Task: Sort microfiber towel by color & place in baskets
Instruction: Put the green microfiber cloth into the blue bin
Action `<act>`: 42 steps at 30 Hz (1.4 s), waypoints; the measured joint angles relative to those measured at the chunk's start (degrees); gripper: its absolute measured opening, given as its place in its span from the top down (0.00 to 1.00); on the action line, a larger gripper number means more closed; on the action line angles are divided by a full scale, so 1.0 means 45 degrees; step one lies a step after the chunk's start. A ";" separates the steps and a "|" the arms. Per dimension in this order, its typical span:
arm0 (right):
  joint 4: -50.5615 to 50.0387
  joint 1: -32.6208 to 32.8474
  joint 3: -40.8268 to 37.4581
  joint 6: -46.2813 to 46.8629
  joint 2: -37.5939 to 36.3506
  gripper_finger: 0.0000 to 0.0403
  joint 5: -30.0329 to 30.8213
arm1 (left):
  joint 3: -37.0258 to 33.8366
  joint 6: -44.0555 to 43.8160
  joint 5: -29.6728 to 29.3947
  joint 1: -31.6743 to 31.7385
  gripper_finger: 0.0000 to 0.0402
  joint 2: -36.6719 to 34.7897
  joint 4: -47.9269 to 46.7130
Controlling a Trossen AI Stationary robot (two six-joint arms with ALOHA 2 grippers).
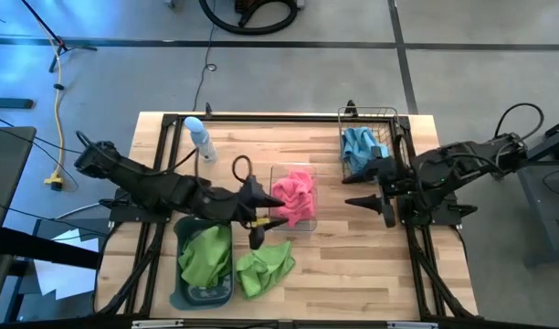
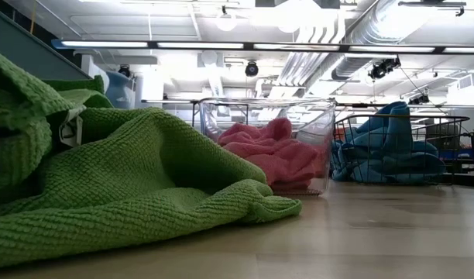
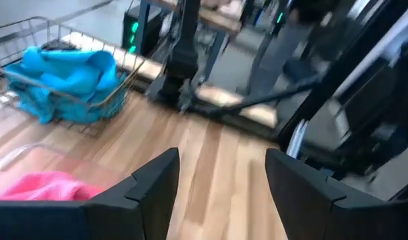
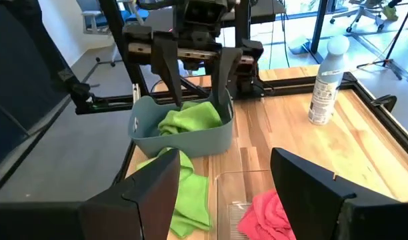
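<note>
Pink towels (image 1: 294, 197) lie in the clear bin (image 1: 309, 225) at the table's middle. Blue towels (image 1: 357, 146) fill the wire basket (image 1: 389, 117) at the far right. One green towel (image 1: 205, 256) sits in the dark grey tub (image 1: 181, 294) at the near left. Another green towel (image 1: 266, 267) lies crumpled on the table beside the tub. My left gripper (image 1: 266, 224) hangs open between tub and clear bin, with nothing between its fingers (image 3: 157, 180). My right gripper (image 1: 362, 206) stands open and empty, right of the clear bin.
A pale blue bottle (image 1: 199, 137) stands upright at the far left of the table. A black cable loop (image 1: 241, 167) rises from my left gripper. Bare wood shows in the near right part of the table (image 1: 371, 274).
</note>
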 joint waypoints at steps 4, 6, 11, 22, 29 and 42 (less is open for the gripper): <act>0.0206 0.0078 0.0000 0.0253 0.0016 0.42 0.0087 | 0.2321 0.0841 0.0043 -0.0203 0.50 0.1128 -0.2955; 0.0688 0.0078 0.0000 0.0561 0.0030 0.42 0.0094 | 0.3736 0.1370 0.0251 -0.0281 0.50 0.1918 -0.4691; 0.1914 0.0078 0.0000 0.1755 0.0038 0.42 0.0102 | 0.7047 0.1313 0.2083 -0.0082 0.51 0.3878 -0.8036; 0.2108 0.0078 0.0000 0.3734 0.0038 0.42 0.0075 | 0.9430 0.1144 0.4345 0.0255 0.51 0.6245 -1.1036; 0.1889 0.0078 0.0000 0.3099 0.0043 0.42 -0.0007 | 0.9430 0.0222 0.5056 0.0142 0.51 0.6681 -1.3009; 0.0066 0.0078 0.0000 0.3156 0.0048 0.42 -0.0114 | 0.9430 -0.3531 0.6263 -0.0898 0.51 0.8455 -1.4446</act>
